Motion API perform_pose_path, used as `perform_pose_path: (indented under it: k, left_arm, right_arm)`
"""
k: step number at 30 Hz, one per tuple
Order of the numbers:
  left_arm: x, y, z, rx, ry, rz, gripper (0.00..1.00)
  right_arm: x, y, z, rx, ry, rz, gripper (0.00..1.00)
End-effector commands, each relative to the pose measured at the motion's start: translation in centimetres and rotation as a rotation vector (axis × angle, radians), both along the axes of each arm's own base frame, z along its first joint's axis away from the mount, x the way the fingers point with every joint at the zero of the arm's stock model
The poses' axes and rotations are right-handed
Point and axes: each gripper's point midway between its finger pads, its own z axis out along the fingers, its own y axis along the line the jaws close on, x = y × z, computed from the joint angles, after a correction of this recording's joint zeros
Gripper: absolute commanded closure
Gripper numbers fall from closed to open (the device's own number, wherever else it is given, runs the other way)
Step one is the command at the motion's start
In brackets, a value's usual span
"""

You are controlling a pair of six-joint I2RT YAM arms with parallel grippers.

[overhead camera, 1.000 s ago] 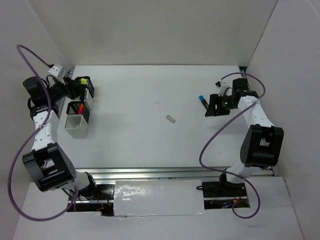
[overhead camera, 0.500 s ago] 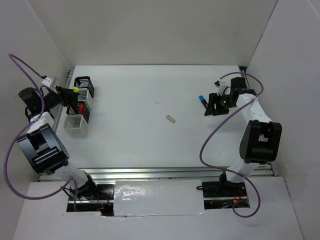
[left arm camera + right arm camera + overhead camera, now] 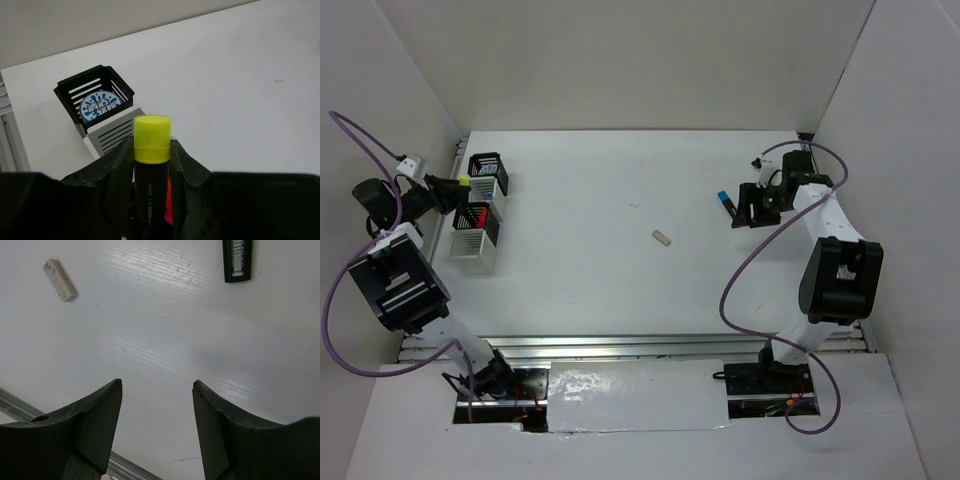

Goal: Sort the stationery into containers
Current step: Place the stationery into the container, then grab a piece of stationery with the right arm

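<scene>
- The left hand sits at the far left edge of the table. Its fingers are clamped on the black body of a yellow-capped highlighter, with the cap sticking up above the fingertips.
- This highlighter is off the table, held just beside the row of cups with its cap pointing up. Which cup it is lined up with cannot be told.
- The far cup of the row is a black mesh cup. A round blue-white pot lies flat in the bottom of it.
- A white slatted cup touches the near side of that black one.
- Nearer along the row, another black cup holds something orange-red. A further white cup closes the row at the near end.
- A small beige eraser lies alone near the middle of the table, well apart from the cups and from both hands.
- A blue-capped highlighter lies flat on the table, just to the left of the right hand.
- The right hand has its fingers spread apart. It grips nothing, and only bare table shows between them. In the wrist view the barcoded black end of the highlighter lies beyond the fingertips.
</scene>
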Motion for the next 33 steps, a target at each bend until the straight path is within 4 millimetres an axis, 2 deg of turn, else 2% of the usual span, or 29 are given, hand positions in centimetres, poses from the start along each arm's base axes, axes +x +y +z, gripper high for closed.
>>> perform_pose_path:
  k: [1, 3, 5, 6, 8, 9, 13, 14, 16, 17, 18, 20, 21, 22, 23, 24, 25, 26, 27, 28, 29, 30, 32, 33]
  left_arm:
    - [0.4, 0.2, 1.2, 0.083, -0.092, -0.063, 0.68]
    - [0.3, 0.2, 0.9, 0.065, -0.081, -0.065, 0.57]
    - [0.3, 0.1, 1.0, 0.059, -0.081, -0.068, 0.52]
    - [0.2, 0.2, 1.1, 0.06, -0.082, -0.064, 0.45]
    - [0.2, 0.6, 1.4, 0.064, -0.086, -0.03, 0.39]
    - [0.3, 0.8, 1.6, 0.067, -0.093, -0.021, 0.35]
    - [0.4, 1.1, 3.6, 0.079, -0.127, -0.006, 0.31]
    - [0.3, 0.9, 4.1, 0.051, -0.118, -0.006, 0.3]
    - [0.3, 0.8, 5.4, 0.024, -0.125, -0.002, 0.3]
    - [0.2, 0.6, 6.7, 0.043, -0.166, -0.005, 0.3]
    - [-0.1, 0.3, 7.2, 0.01, -0.159, -0.01, 0.3]
    - [-0.6, -0.8, 8.8, 0.008, -0.193, -0.03, 0.3]
    - [-0.8, -1.4, 9.1, 0.015, -0.203, -0.043, 0.3]
    - [-1.1, -2.3, 10.1, 0.037, -0.225, -0.061, 0.3]
    - [-1.3, -2.9, 9.5, 0.015, -0.186, -0.066, 0.3]
    - [-1.3, -3.6, 9.4, 0.072, -0.205, -0.083, 0.3]
    - [-1.8, -4.7, 10.2, 0.11, -0.219, -0.1, 0.3]
    - [-2.1, -5.3, 9.0, 0.166, -0.201, -0.117, 0.3]
    - [-2.6, -6.8, 9.5, 0.209, -0.221, -0.15, 0.3]
    - [-3.0, -7.6, 9.2, 0.232, -0.219, -0.173, 0.3]
    - [-3.4, -8.7, 8.4, 0.256, -0.208, -0.205, 0.3]
    - [-3.8, -9.2, 8.4, 0.269, -0.21, -0.216, 0.3]
    - [-4.4, -10.1, 8.8, 0.307, -0.233, -0.239, 0.3]
    - [-4.8, -10.9, 8.8, 0.301, -0.217, -0.25, 0.31]
  right_arm:
    - [2.0, -1.0, 1.1, -0.026, -0.048, -0.041, 0.34]
    - [2.7, -1.2, 1.3, -0.032, -0.057, -0.051, 0.34]
    - [3.5, -1.6, 1.4, -0.048, -0.062, -0.077, 0.32]
    - [3.8, -1.8, 1.1, -0.053, -0.055, -0.083, 0.32]
    - [4.6, -2.1, 1.2, -0.078, -0.059, -0.097, 0.32]
    - [4.9, -2.3, 0.6, -0.089, -0.044, -0.1, 0.32]
    - [6.5, -2.3, 0.4, -0.164, -0.035, -0.093, 0.33]
    - [6.7, -2.1, -0.2, -0.171, -0.017, -0.09, 0.33]
    - [7.5, -1.9, 0.0, -0.198, -0.026, -0.09, 0.33]
    - [7.8, -1.8, -0.7, -0.208, -0.012, -0.088, 0.33]
    - [8.1, -1.7, -1.0, -0.218, -0.01, -0.083, 0.34]
    - [8.8, -1.2, -1.8, -0.248, 0.003, -0.068, 0.34]
    - [9.5, -1.1, -1.5, -0.257, -0.011, -0.063, 0.35]
    - [9.5, -0.8, -2.7, -0.273, 0.026, -0.049, 0.35]
    - [9.8, -0.8, -2.9, -0.28, 0.029, -0.042, 0.35]
    - [10.7, -0.8, -2.6, -0.285, 0.015, -0.044, 0.35]
    - [11.0, -0.9, -3.6, -0.288, 0.038, -0.042, 0.35]
    - [12.0, -1.1, -3.1, -0.298, 0.017, -0.049, 0.35]
    - [12.3, -1.2, -4.3, -0.305, 0.041, -0.047, 0.35]
    - [12.3, 0.0, -4.8, -0.31, 0.054, -0.019, 0.35]
    - [13.2, -0.1, -4.3, -0.32, 0.035, -0.022, 0.35]
    - [13.3, 0.0, -5.6, -0.326, 0.062, -0.013, 0.35]
    - [13.8, -0.4, -6.1, -0.361, 0.071, -0.016, 0.36]
    - [13.5, -0.5, -7.2, -0.375, 0.1, -0.005, 0.36]
